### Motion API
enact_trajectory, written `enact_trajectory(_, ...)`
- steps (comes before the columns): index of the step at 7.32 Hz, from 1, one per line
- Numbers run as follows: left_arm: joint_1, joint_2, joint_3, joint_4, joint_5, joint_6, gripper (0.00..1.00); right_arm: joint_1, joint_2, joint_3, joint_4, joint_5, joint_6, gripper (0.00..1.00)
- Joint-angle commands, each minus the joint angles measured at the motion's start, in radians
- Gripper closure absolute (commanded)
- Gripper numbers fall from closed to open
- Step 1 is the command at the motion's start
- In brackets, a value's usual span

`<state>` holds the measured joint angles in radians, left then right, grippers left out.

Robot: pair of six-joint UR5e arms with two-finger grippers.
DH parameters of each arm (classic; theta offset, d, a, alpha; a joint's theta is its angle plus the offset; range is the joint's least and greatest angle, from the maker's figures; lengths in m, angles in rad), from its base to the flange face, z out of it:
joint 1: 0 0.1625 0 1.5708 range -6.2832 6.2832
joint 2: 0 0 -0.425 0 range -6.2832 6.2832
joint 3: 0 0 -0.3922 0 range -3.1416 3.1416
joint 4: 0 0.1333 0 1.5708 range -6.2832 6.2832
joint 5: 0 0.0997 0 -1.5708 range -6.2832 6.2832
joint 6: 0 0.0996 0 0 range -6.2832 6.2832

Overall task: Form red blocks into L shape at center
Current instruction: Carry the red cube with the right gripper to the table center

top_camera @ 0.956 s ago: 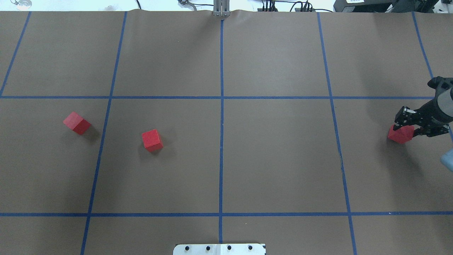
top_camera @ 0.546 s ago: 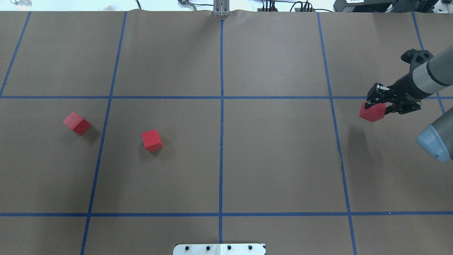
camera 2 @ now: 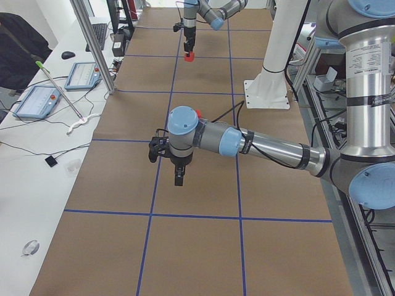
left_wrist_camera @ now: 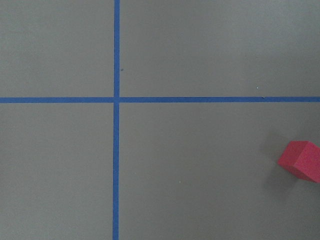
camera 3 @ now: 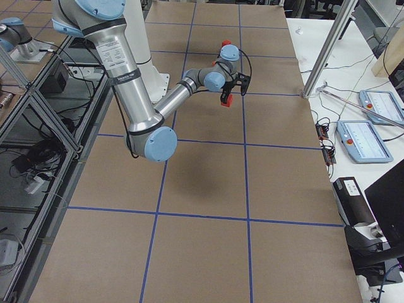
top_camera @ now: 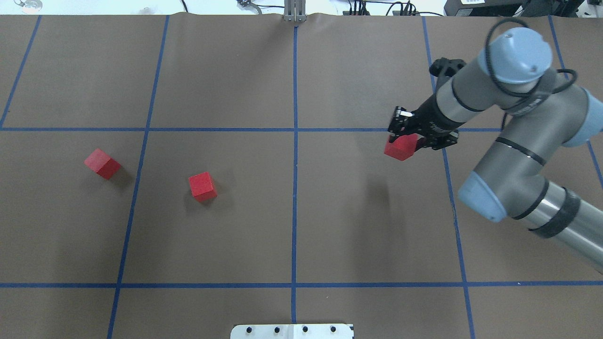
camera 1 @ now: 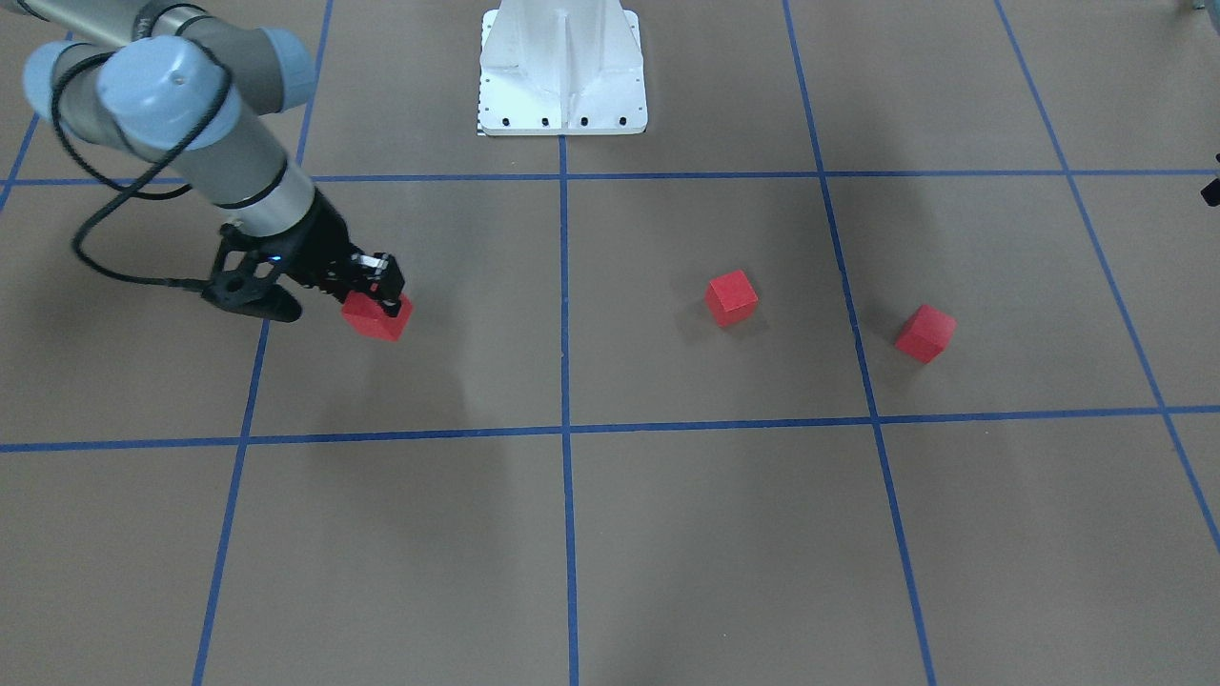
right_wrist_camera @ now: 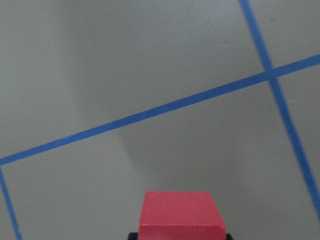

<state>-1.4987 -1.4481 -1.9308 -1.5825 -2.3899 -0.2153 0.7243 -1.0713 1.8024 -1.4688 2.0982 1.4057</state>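
My right gripper (top_camera: 404,135) is shut on a red block (top_camera: 400,147) and holds it above the brown surface, just left of the blue line right of the center (top_camera: 294,207). The held block also shows in the front-facing view (camera 1: 378,316) and at the bottom of the right wrist view (right_wrist_camera: 181,215). Two more red blocks (top_camera: 203,186) (top_camera: 102,163) lie apart on the left half. The left wrist view shows one red block (left_wrist_camera: 300,160) at its right edge. My left gripper (camera 2: 178,177) shows only in the exterior left view, above the surface; I cannot tell whether it is open.
The white metal base (top_camera: 292,331) is at the near edge of the table. My right arm's elbow (top_camera: 518,141) reaches over the right part of the table. Blue tape lines (top_camera: 294,155) cross the brown surface.
My right gripper has lifted the red block off the surface at the right edge and carried it left toward the center. The other two blocks have not moved.
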Motion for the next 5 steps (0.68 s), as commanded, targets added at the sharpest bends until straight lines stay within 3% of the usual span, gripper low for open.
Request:
enact_trajectory(1,0.0,-0.002,-0.005,0.001,0.0,-0.001,0.0,-0.127,0.169,-0.064,-0.073,-0.126,0.001,1.0)
enact_trajectory(2,0.0,-0.002,-0.002,-0.001,0.0,-0.001,0.0,-0.134,0.251,-0.149,-0.074,-0.132,-0.013,1.0)
enact_trajectory(5,0.0,-0.008,-0.007,0.001,0.0,-0.001,0.0,-0.158,0.338,-0.314,-0.073,-0.127,-0.112,1.0)
